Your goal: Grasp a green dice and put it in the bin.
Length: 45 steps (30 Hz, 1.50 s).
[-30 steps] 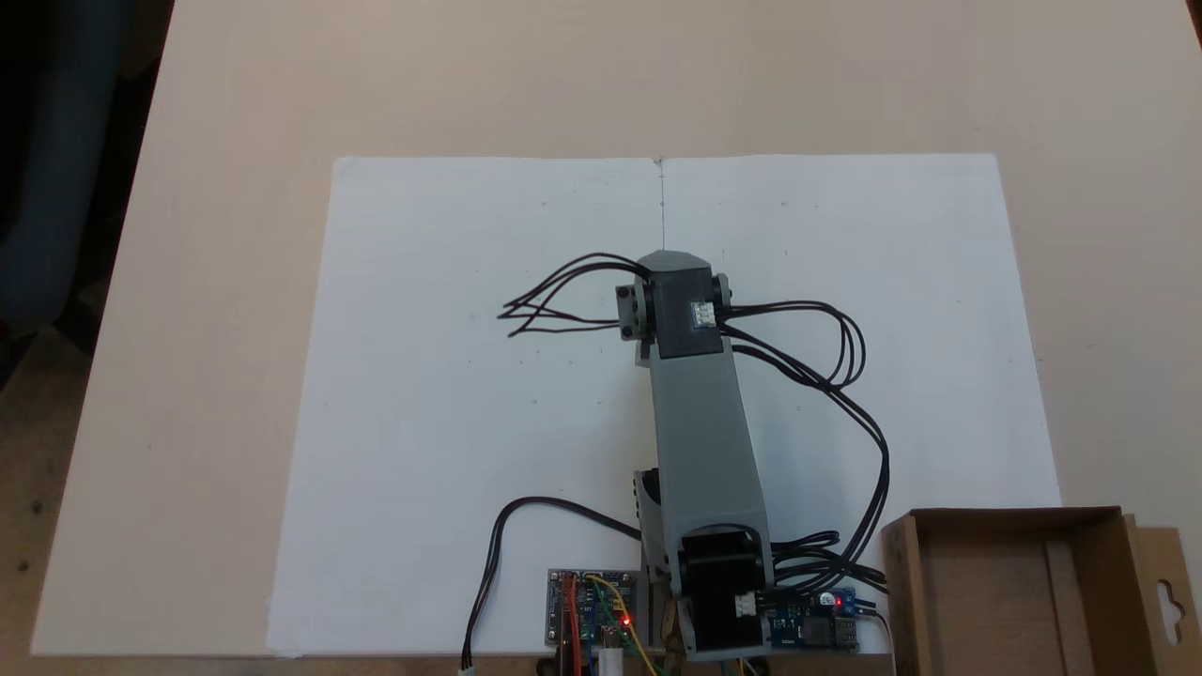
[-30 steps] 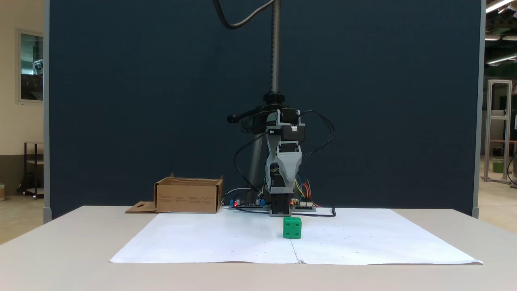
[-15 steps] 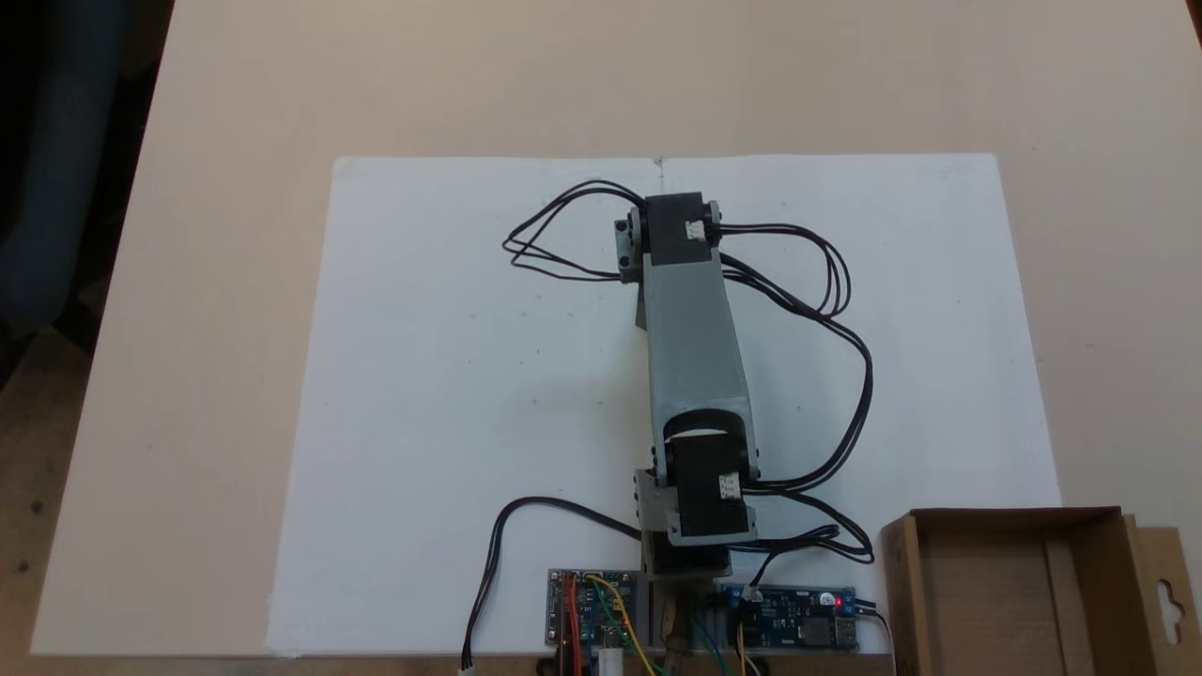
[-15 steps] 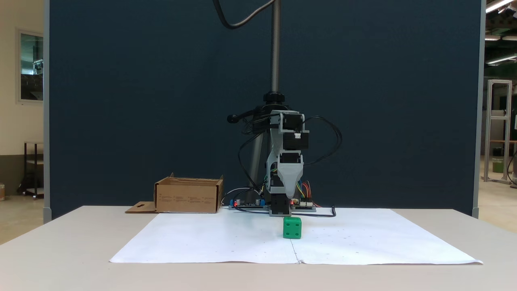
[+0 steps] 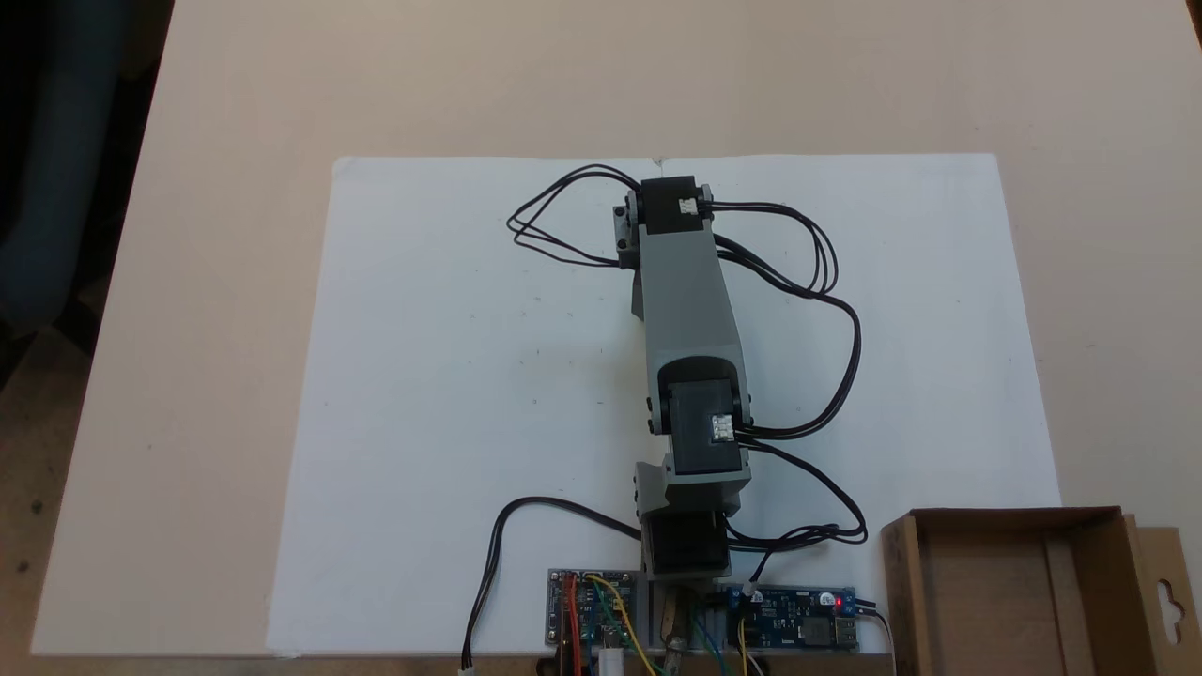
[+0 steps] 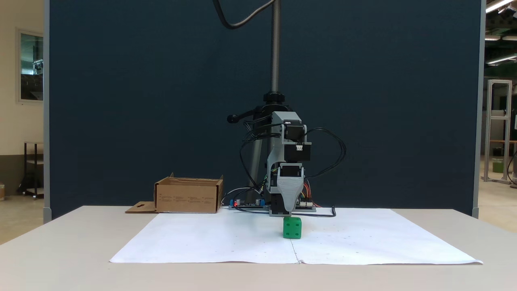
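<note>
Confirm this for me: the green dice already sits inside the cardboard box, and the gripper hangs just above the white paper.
Not quite. A fixed view shows the green dice sitting on the white paper, well apart from the cardboard box, not inside it. The gripper hangs just above the paper, right over the dice.

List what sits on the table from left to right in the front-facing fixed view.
Box flap → bin → circuit boards → green dice, with the arm just above it → right edge of the white paper.
</note>
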Motion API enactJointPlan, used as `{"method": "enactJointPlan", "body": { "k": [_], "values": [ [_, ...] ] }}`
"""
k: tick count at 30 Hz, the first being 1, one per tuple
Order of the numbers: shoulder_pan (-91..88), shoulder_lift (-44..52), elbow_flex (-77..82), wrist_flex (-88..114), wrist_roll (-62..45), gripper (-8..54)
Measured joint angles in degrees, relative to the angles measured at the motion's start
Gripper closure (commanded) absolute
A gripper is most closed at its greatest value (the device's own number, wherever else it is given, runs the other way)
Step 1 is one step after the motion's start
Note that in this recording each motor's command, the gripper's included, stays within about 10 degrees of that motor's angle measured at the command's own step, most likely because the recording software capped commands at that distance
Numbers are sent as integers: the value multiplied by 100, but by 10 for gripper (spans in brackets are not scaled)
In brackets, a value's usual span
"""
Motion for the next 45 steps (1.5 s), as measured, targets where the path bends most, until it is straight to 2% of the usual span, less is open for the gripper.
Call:
{"method": "enactJointPlan", "body": {
  "k": [45],
  "values": [
    [-105, -1547, -26, -756, 62, 41]
  ]
}}
